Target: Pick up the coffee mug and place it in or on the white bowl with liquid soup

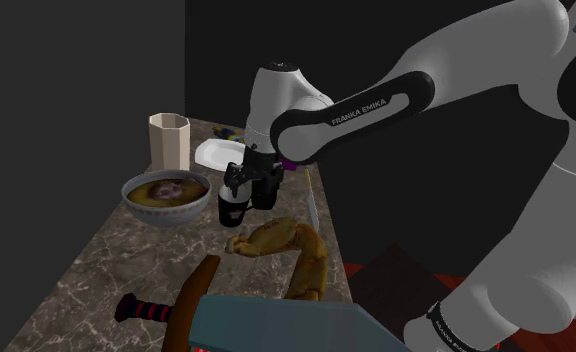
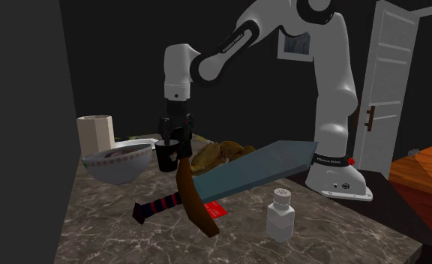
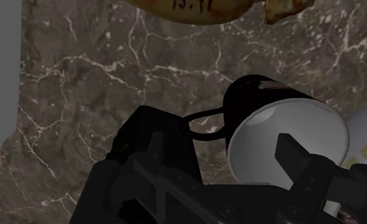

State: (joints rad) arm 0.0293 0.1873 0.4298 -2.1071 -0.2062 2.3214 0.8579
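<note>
Two fingers (image 3: 295, 153) of the gripper (image 3: 225, 145) stand apart, one inside the mug (image 3: 265, 124), one outside past its handle (image 3: 204, 124), neither touching; presumably set so to pinch the handle-side wall; bowl (image 1: 166, 215) sits just beside the jaws.

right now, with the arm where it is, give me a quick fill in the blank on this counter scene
The mug is white inside and ___ outside.
In the shoulder view, the soup bowl sits to the mug's ___.
The pincer is down at the rim of the ___, not over the soup bowl.
Missing words: black; left; mug.
</note>
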